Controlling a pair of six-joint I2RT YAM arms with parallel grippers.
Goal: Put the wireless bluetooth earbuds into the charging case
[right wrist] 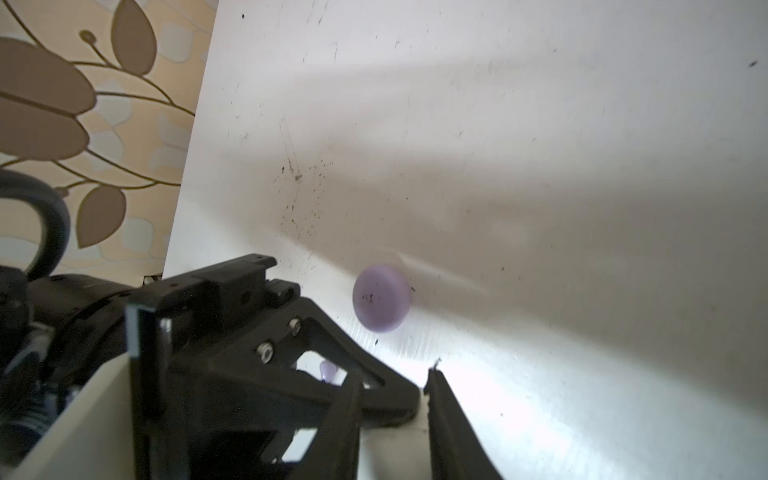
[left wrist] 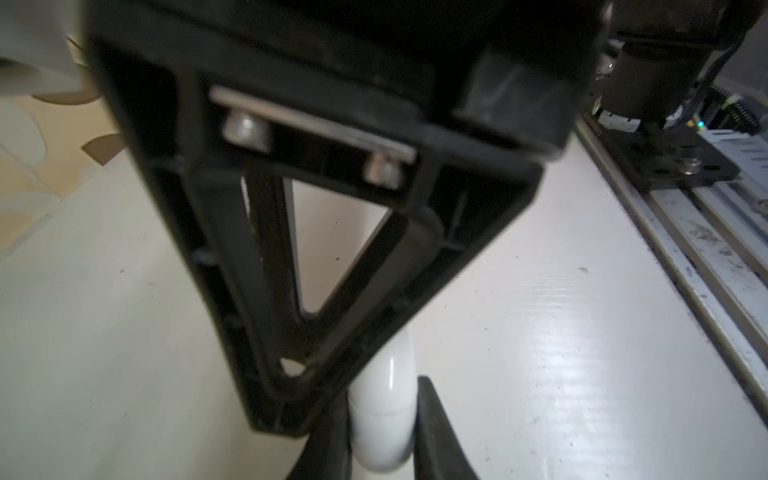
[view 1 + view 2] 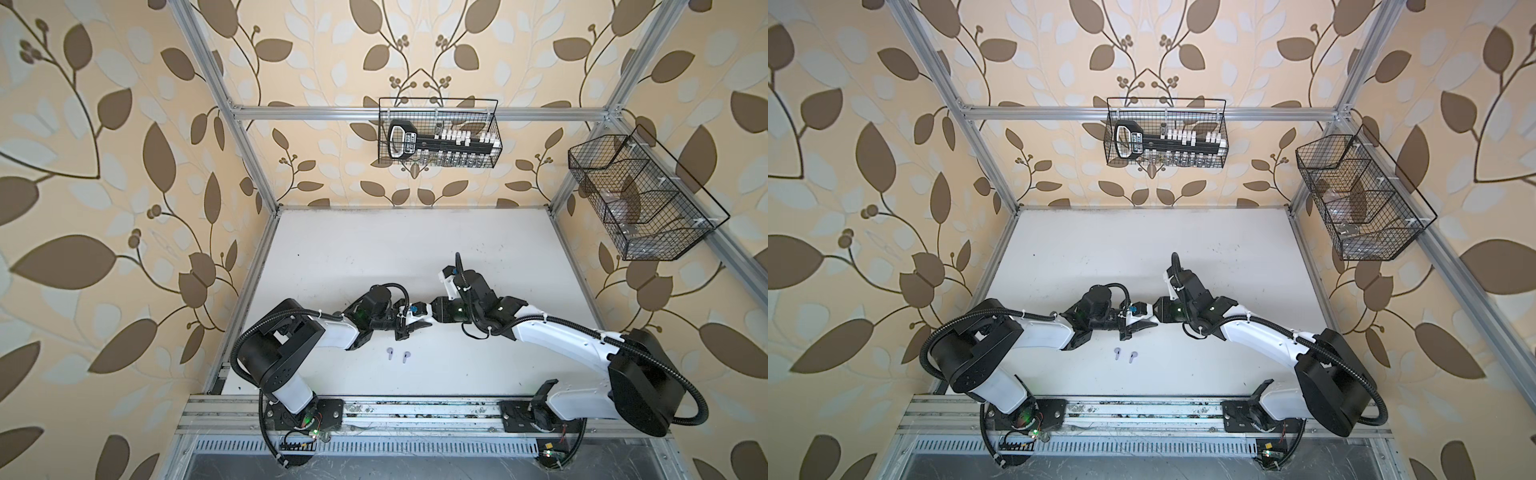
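Both arms meet over the middle of the table (image 3: 374,249). My left gripper (image 2: 382,395) is shut on a white round charging case (image 2: 382,419), whose seam line shows between the fingers. My right gripper (image 1: 392,386) comes from the opposite side and is part open near the same white case (image 1: 399,440). In both top views the grippers (image 3: 415,322) (image 3: 430,316) touch tip to tip and the case is mostly hidden. Two pale lilac earbuds (image 3: 390,353) (image 3: 405,356) lie loose on the table just in front of the grippers. A shut lilac round case (image 1: 381,297) lies on the table beyond them.
A wire basket (image 3: 438,133) with a black tool hangs on the back frame. Another wire basket (image 3: 640,199) hangs at the right. The aluminium rail (image 3: 415,409) with both arm bases runs along the front edge.
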